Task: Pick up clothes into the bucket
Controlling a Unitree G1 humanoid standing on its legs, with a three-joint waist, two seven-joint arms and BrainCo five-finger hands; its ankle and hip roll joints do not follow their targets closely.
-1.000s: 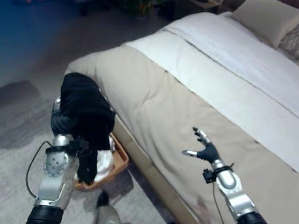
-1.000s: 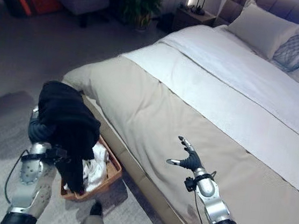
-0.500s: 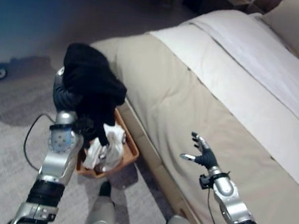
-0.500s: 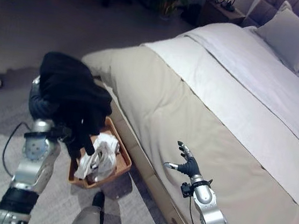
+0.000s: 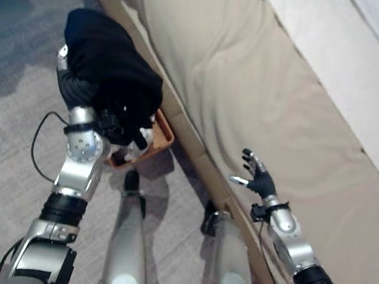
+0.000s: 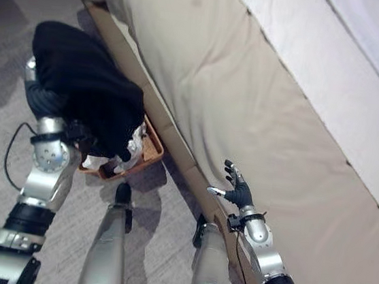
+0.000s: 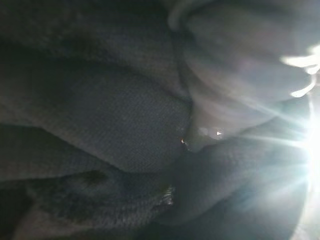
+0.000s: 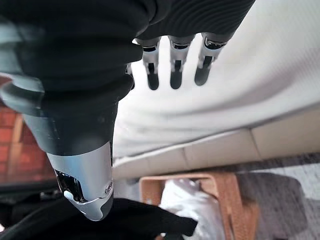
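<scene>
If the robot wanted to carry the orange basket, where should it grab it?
Probably by the bare rim of the orange basket on the side toward the bed, coming down from above. That edge is uncovered, while the black garment draped over the left hand hangs over the other side and white clothes fill the middle. The open right hand is free.

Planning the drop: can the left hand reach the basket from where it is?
Probably yes. The black garment draped over the left hand hangs right above the basket, partly covering it; nothing stands between them. The right hand idles over the bed.
</scene>
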